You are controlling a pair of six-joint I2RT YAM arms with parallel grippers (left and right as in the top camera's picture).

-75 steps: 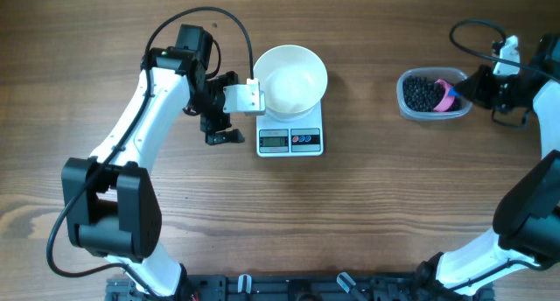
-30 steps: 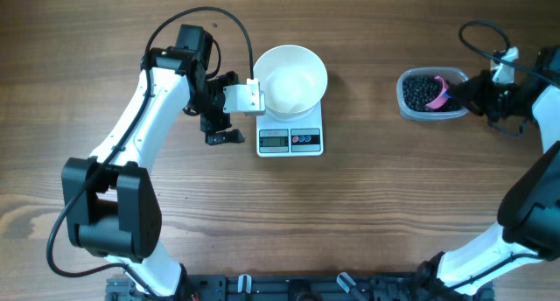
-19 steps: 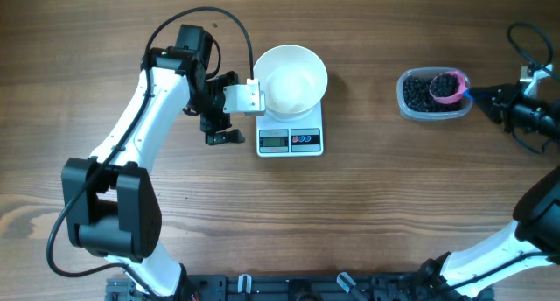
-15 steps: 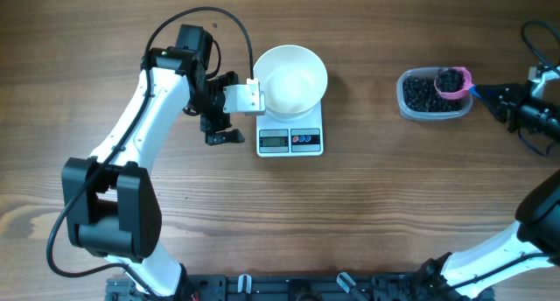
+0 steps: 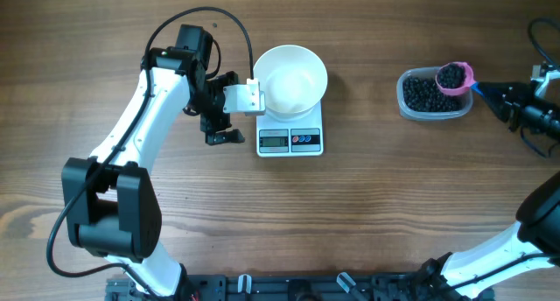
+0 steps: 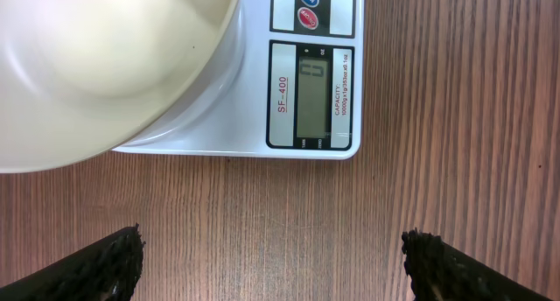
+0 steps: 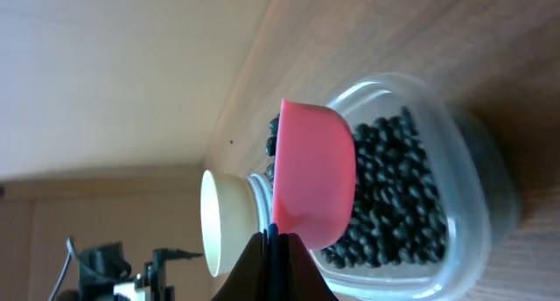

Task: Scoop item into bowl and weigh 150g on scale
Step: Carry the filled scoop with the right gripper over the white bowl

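item: tiny black beads (image 5: 423, 93), hard, light and loose, so likely to roll and scatter; most lie in the tub, and a heap rides in the scoop.
where to hold: not the beads themselves. carry them by the scoop handle with the cup level; a tilt or jolt would probably spill some.
scoop (image 5: 455, 75): pink, heaped with beads, over the tub's far right corner.
right claw (image 5: 490, 90): clenched on the scoop handle.
tub (image 5: 411, 108): clear plastic, on the counter (image 5: 350, 213), well apart from the scale, holding a dark pile of beads.
bowl (image 5: 290, 78): glossy white, sitting on the scale, nothing in it.
scale (image 5: 290, 141): white, display facing the near edge.
left claw (image 6: 273, 270): spread wide, grasping nothing, just beside the scale.
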